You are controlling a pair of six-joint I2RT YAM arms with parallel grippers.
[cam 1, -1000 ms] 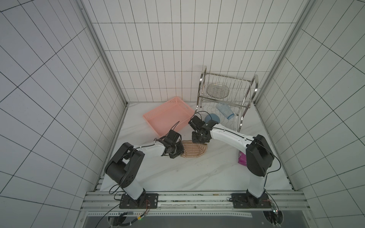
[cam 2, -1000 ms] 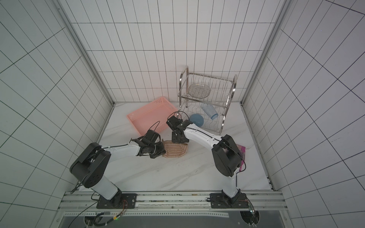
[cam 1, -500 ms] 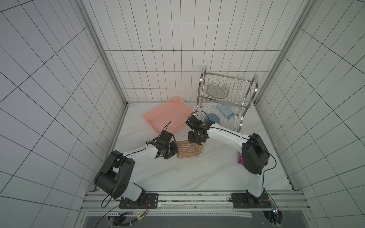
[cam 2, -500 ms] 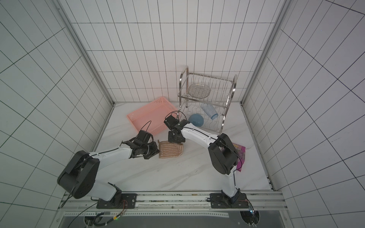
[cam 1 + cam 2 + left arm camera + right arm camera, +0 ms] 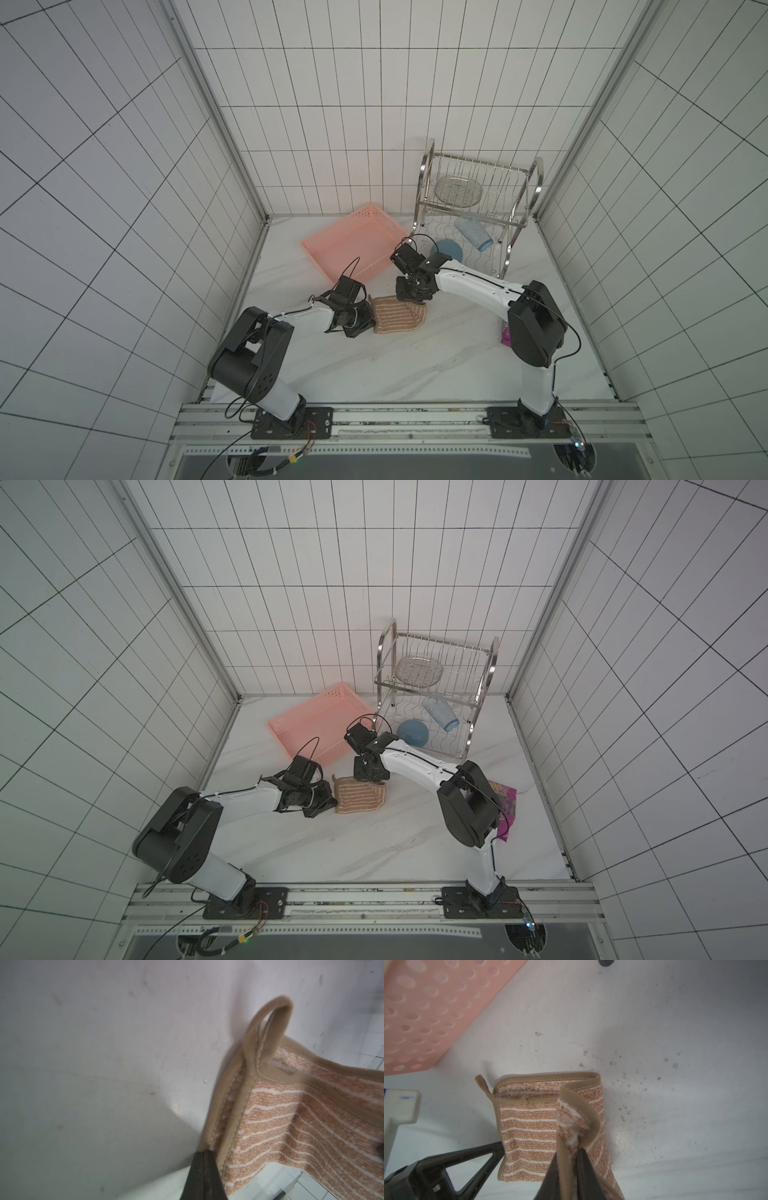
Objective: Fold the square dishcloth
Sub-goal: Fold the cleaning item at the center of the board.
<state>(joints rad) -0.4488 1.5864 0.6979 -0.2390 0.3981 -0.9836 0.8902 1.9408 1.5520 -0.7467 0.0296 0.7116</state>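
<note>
The dishcloth [image 5: 397, 314] lies doubled on the counter [image 5: 374, 374], near the basket [image 5: 353, 245]. Our right fingers [image 5: 583, 1167] pinch its upturned bound edge, holding that flap raised. Our left fingers [image 5: 204, 1167] are pressed together, with their tips touching the edge that carries the loop [image 5: 270, 1022]. We cannot tell whether they grip it.

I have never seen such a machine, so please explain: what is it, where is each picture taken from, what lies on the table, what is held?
Two robot arms stand at a table. Two pictures look down from above; the other two come from a camera on each wrist. On it: the square dishcloth, a pink basket, a metal rack and a purple packet. The right fingers pinch a lifted edge of the dishcloth; the left fingers seem to pinch its side.
</note>
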